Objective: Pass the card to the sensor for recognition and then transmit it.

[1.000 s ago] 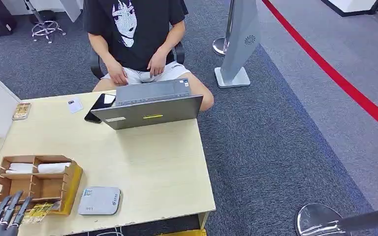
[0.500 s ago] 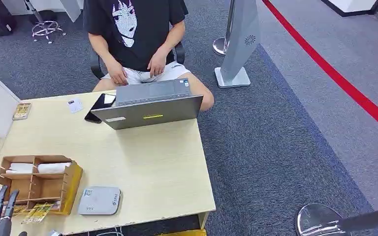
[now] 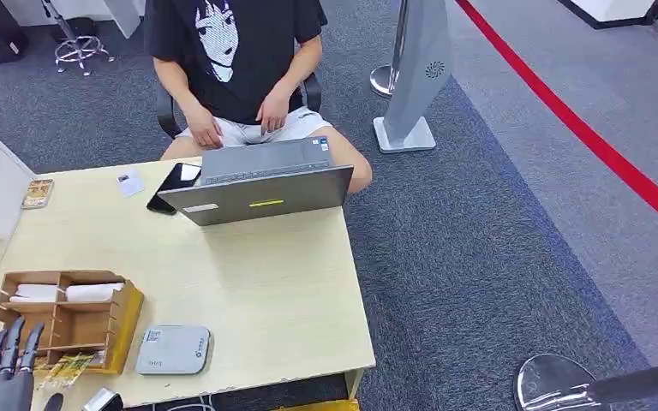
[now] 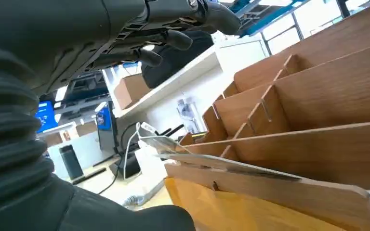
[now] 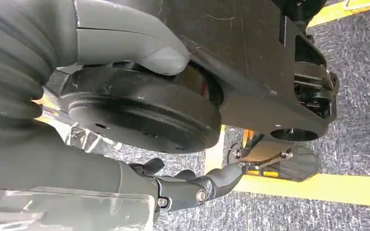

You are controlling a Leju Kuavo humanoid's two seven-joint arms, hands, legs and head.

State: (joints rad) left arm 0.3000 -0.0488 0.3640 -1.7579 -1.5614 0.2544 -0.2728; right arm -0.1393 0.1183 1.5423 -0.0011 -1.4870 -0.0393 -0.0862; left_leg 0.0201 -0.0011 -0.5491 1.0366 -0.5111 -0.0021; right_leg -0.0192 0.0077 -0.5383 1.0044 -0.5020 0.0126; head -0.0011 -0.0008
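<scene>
Grey office carpet all round, pale wooden bench (image 3: 266,291) in the middle, with a person in a black printed T-shirt (image 3: 231,51) seated behind an open grey laptop (image 3: 261,184) at the far edge.

Looks like the very start: card not picked up yet. Left robot hand (image 3: 0,372) hovering at the near left corner of the bench, fingers spread and nothing in them. Right robot hand (image 5: 139,180) hanging low over the carpet; can't tell whether it's clenched or loose.

Thin yellowish card (image 3: 70,368) leaning tilted in the front slot of the brown wooden compartment organiser (image 3: 64,317), just beside those spread fingers on the side toward the flat grey rounded-square card sensor (image 3: 172,349).

Best bet for the pick: come in low and level with the slot, pinch the free edge of the card rather than pressing down on it, and keep clear of the organiser's dividers. After that, probably just a short sideways hop to the sensor.
</scene>
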